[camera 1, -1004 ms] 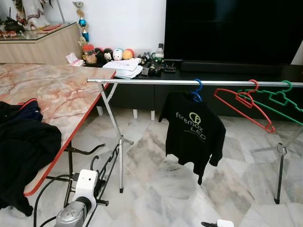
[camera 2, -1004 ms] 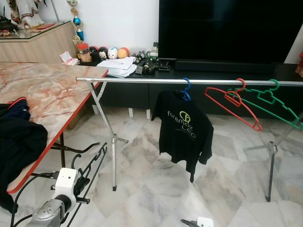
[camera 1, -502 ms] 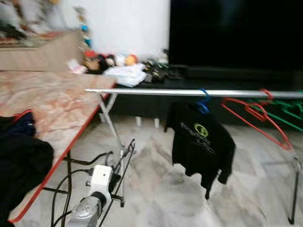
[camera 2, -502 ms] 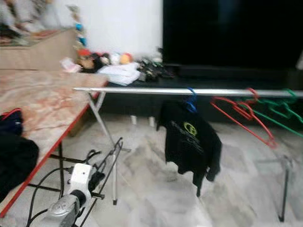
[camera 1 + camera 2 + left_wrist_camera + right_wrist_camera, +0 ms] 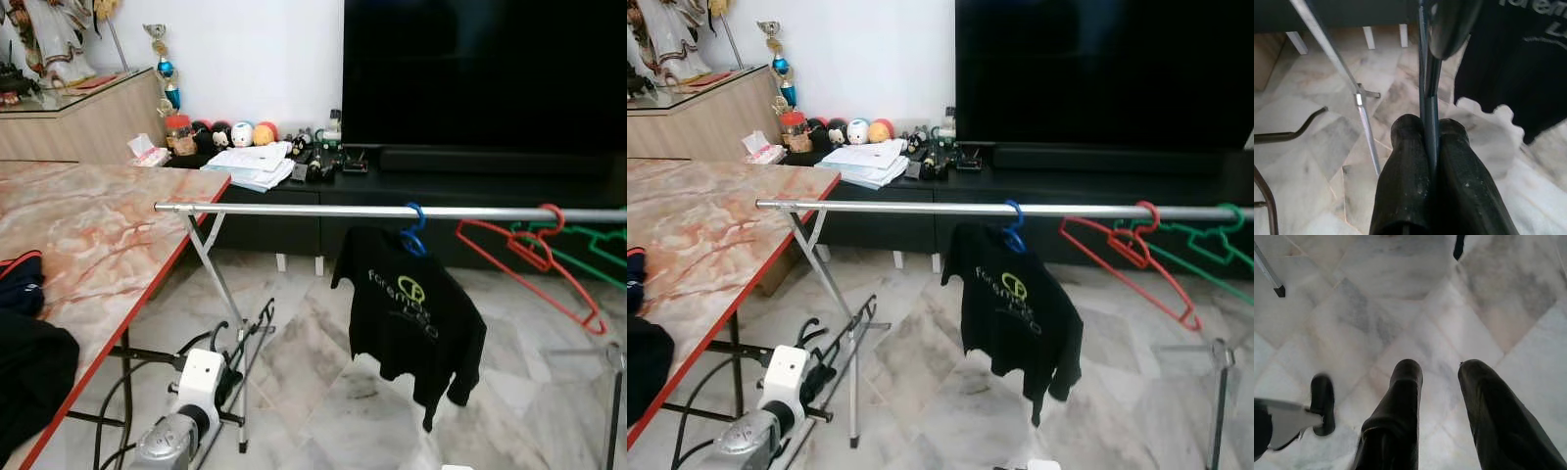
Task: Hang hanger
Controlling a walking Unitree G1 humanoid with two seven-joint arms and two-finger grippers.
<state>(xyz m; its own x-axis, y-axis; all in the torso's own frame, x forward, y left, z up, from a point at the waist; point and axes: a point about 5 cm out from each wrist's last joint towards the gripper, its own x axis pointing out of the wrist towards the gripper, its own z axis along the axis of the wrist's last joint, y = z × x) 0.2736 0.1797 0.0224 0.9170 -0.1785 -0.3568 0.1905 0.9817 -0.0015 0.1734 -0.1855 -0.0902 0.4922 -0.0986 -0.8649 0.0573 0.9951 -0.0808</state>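
left gripper (image 5: 1430,142) low beside the table (image 5: 108,225), clenched on a thin blue-grey bar, judged to be the hanger (image 5: 1426,73) for this task. bar pinched edge-on between both fingertips, running up past a dark rounded part near the lens. hanger held low, well below the rail (image 5: 392,211), not yet hung.

right gripper (image 5: 1440,377) idle over the floor (image 5: 1400,308), fingers apart, nothing between them.

rail already carrying a blue hanger (image 5: 413,233) with a black shirt (image 5: 411,313), a red hanger (image 5: 529,257) and a green hanger (image 5: 588,245) further right. free stretch of rail toward the left end.

risks, as judged:
- thin bar in a narrow pinch; likely to pivot or slip when lifted.
- rail frame leg (image 5: 220,323) and black cables (image 5: 230,343) close to the left arm; snag possible on the way up.
- hook brought in at the wrong angle likely to glance off the rail.
- placement too near the shirt likely to tangle.

hard to make out:
- hook and full shape of the held hanger cut off.
- identity of the dark rounded part unclear.
- dark clothing (image 5: 29,382) at the table edge cut off.
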